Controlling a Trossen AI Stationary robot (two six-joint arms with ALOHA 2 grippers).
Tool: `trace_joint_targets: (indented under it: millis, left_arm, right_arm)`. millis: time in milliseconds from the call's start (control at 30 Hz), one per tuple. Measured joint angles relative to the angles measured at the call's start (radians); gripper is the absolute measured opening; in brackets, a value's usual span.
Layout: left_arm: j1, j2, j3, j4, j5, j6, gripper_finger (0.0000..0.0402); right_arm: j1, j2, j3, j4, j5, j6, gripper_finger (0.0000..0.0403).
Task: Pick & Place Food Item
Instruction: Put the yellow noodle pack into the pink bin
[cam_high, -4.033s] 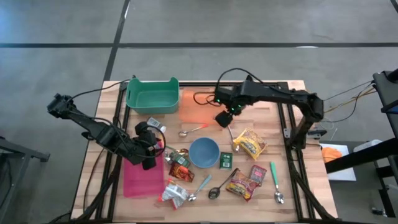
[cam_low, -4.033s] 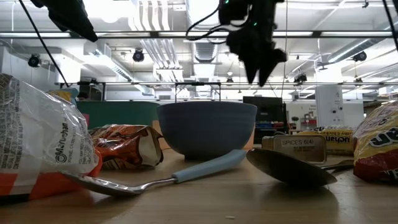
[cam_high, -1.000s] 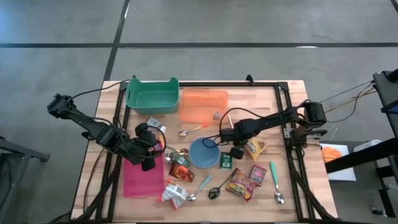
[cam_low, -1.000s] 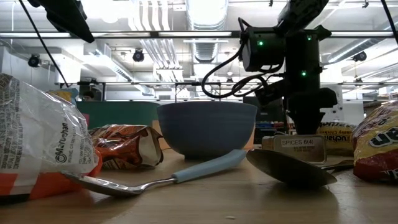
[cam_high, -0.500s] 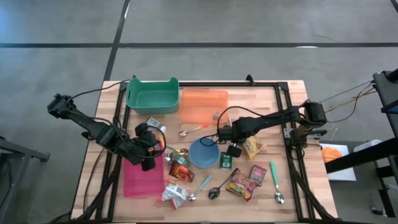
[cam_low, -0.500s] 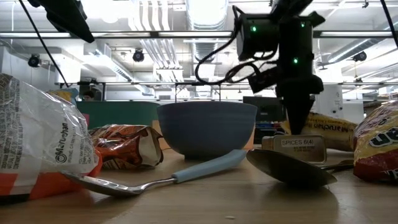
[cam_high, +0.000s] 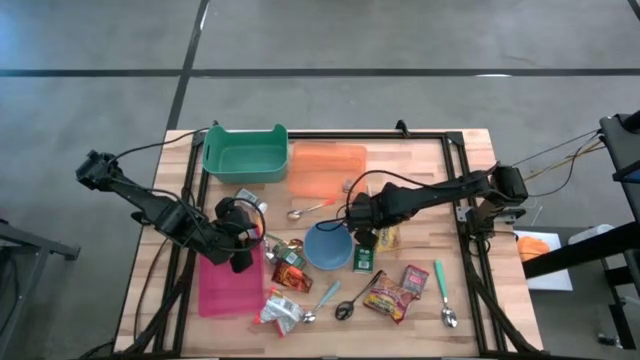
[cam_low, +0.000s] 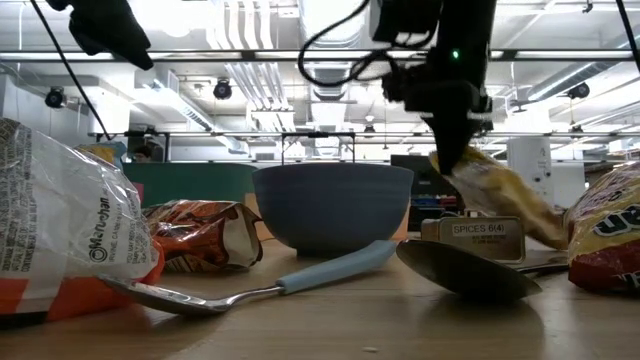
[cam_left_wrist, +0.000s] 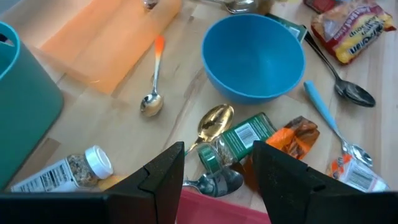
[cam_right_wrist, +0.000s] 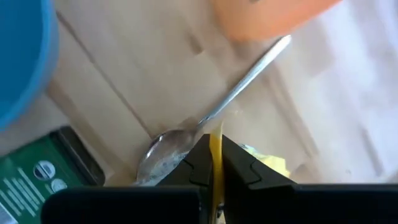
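My right gripper is shut on a yellow snack bag just right of the blue bowl. In the low view the bag slants down from the gripper above a green spice tin. My left gripper hangs open over the pink mat at the left, nothing between its fingers. The bowl shows ahead of it. My right gripper pinches a thin edge of the yellow bag between its two fingers, coming steeply from above. The bag hangs slanting below the fingers, its held end up. Whether its lower end still rests on the table I cannot tell.
A green bin and an orange mat lie at the far side. Spoons, a small green bottle, a white shaker and several snack packets are scattered around the bowl. A long spoon lies under the right gripper.
My right gripper has come down and gone a little toward the table's near edge, toward the bowl, rolling as it went. It has shut on the yellow bag, whose held end has come up off the table and been drawn leftward, so the bag now slants below the fingers.
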Motion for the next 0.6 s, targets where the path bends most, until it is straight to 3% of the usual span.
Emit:
trace_joint_targets:
  millis: [367,600]
  left_arm:
    - [-0.001,0.0,-0.089,0.13,-0.225,0.017,0.0193]
    - [-0.001,0.0,-0.182,0.447,-0.263,0.184,0.0193]
  right_arm:
    - [0.061,-0.11,0.077,-0.051,0.152,0.16,0.0008]
    - [0.098,-0.223,0.07,-0.027,0.297,0.294,0.0008]
